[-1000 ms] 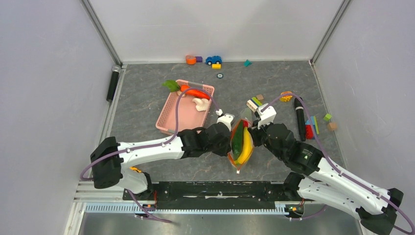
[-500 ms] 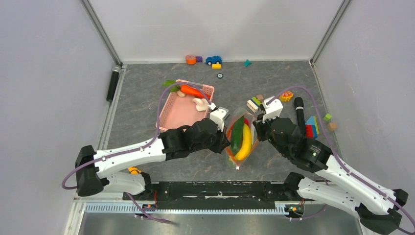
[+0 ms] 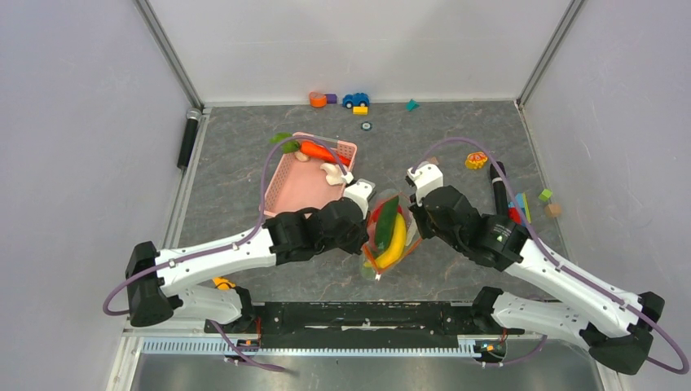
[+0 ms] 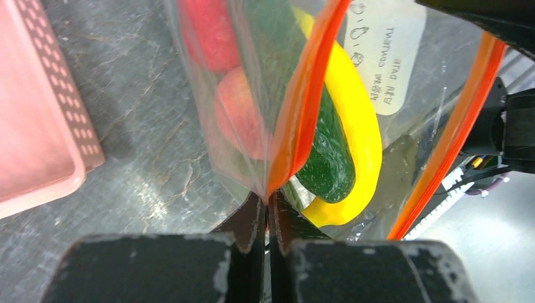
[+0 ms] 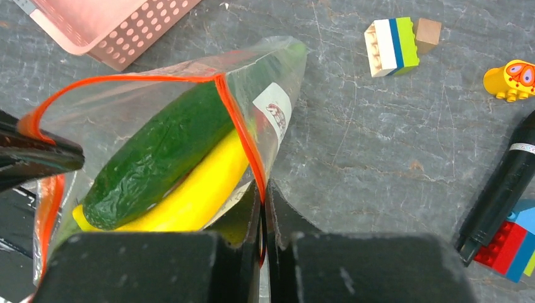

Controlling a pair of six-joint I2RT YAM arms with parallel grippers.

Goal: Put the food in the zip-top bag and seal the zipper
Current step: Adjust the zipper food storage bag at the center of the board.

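A dark grey marbled table [image 3: 244, 163] bears a pink basket [image 3: 285, 191] at centre-left, toy blocks and a blue car [image 3: 355, 99] along the top edge, and more blocks [image 3: 546, 195] at right.

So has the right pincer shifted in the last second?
Yes. The right pincer, shut on the zip-top bag, has swung left, away from the black marker and toward the pink basket.
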